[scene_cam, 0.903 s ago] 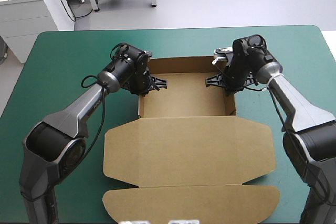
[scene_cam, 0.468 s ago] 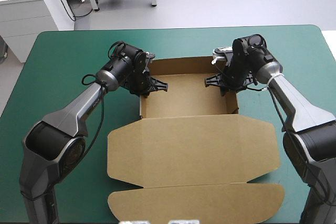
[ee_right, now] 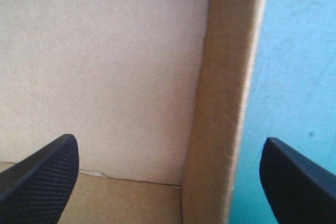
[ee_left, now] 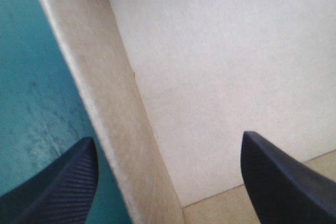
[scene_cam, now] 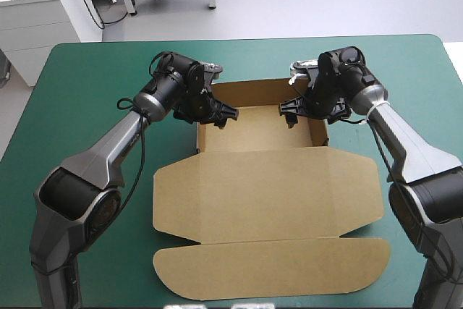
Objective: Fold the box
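The brown box (scene_cam: 268, 193) is an open tray at the far middle, with its lid and front flap lying flat toward the near edge. My left gripper (scene_cam: 219, 114) hangs over the tray's left wall (ee_left: 115, 114). It is open (ee_left: 169, 142), one finger outside the wall and one over the tray floor. My right gripper (scene_cam: 291, 111) stands over the right wall (ee_right: 220, 103). It is open too (ee_right: 169, 141) and straddles that wall without pinching it. The tray floor (scene_cam: 260, 132) lies bare between the two grippers.
The teal-green cover (scene_cam: 87, 92) shows on both sides of the box and beyond its back wall (scene_cam: 249, 90). The lid's rounded front flap (scene_cam: 271, 269) reaches close to the table's near edge.
Both grippers were shut at the tray's side walls earlier and now stand open. The box has shifted a little to the right, and the left gripper has moved with it.
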Tool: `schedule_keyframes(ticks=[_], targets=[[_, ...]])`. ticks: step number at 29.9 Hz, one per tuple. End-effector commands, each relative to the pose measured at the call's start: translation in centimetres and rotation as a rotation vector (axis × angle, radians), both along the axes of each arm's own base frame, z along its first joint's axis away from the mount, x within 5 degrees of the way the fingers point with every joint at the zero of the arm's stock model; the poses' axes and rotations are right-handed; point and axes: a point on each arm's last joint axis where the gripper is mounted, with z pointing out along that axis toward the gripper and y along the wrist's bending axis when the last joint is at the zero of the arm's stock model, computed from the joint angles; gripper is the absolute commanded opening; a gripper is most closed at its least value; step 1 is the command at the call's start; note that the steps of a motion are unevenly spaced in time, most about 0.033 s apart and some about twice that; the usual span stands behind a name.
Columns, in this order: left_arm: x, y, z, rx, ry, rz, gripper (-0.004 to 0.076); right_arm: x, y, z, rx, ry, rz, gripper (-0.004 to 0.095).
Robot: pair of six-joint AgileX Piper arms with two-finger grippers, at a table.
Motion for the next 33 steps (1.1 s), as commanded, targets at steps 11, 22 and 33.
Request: schedule_keyframes(ticks=[11,22,33], targets=[[-2.7,1.0,12.1,-0.178,-0.265,-0.013,0.0136,-2.1,-2.3,11.4,0.115,-0.289,-0.059,0.0860],[-11.9,4.3,16.4,-0.318,-0.257,-0.165,-0.0008,-9.0,-4.3,13.9,0.046,-0.346,-0.004,0.0857],[-25.3,12.8,12.9,-0.224,-0.309,-0.180,-0.0008,-6.3,-3.4,9.7,0.031,-0.259,0.005,0.0856]])
